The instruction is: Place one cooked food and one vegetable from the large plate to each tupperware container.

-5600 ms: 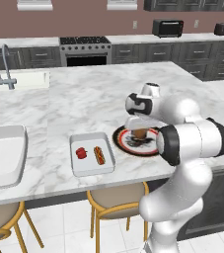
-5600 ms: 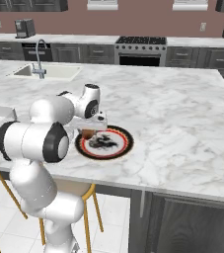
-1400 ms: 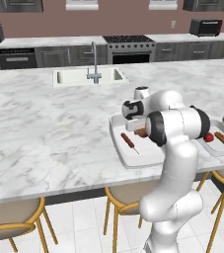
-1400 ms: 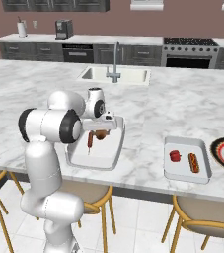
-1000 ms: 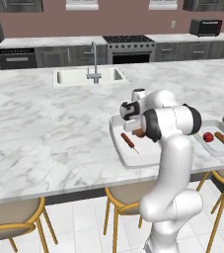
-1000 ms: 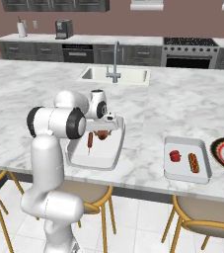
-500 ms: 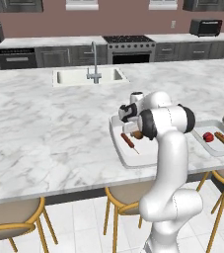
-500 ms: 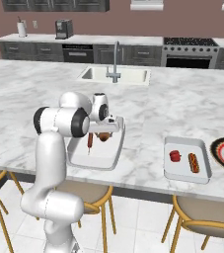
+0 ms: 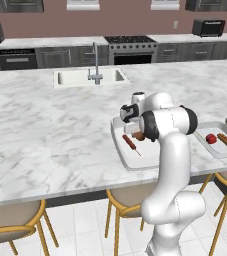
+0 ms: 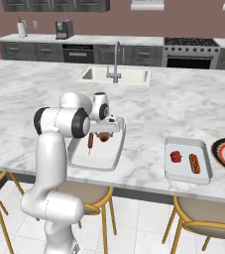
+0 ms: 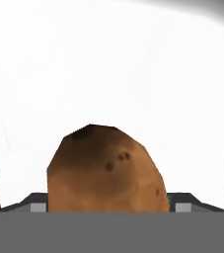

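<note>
The hand view is showing a brown potato (image 11: 106, 170) lying on the white floor of the near tupperware container (image 10: 115, 154), detail the base views are blurring. It is sitting between the fingertips at 6 o'clock. The gripper (image 10: 104, 134) is standing spread apart, gripping nothing, with a sausage (image 9: 130, 142) at the potato's 9 o'clock.

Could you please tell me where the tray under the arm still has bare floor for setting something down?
The near tray is bare along its front, nearer the stools. It is crowded further back, where the skewered sausage and the potato lie under the end effector.
</note>
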Available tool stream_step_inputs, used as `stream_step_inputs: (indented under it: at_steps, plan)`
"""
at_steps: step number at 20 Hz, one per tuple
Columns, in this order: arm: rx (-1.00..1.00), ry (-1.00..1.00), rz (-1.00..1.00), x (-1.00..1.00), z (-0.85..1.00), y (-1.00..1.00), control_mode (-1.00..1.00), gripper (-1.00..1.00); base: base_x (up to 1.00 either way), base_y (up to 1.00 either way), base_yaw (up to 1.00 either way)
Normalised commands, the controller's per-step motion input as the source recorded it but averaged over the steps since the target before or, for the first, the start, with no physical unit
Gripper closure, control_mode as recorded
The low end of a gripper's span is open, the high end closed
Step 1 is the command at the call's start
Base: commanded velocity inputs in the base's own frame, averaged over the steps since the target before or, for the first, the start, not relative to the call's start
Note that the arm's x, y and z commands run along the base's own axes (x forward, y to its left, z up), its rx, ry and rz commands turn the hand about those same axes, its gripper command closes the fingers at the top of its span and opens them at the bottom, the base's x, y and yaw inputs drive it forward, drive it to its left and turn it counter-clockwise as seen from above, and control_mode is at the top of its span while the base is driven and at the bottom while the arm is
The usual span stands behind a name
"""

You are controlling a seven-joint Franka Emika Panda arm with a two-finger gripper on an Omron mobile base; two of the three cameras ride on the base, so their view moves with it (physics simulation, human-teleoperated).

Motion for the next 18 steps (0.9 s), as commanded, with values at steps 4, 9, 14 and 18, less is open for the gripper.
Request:
stream_step_inputs:
  at_steps: [4, 9, 14, 18]
  plan:
    - [0.00, -0.04, 0.00, -0.01, 0.13, 0.00, -1.00, -1.00, 0.00, 0.00, 0.00]
    - [0.00, -0.08, 0.00, -0.17, 0.23, 0.00, -1.00, -1.00, 0.00, 0.00, 0.00]
    - [0.00, -0.26, -0.02, -0.61, 0.84, 0.00, -1.00, -1.00, 0.00, 0.00, 0.00]
    - [0.01, -0.31, -0.02, -0.70, 1.00, 0.00, -1.00, -1.00, 0.00, 0.00, 0.00]
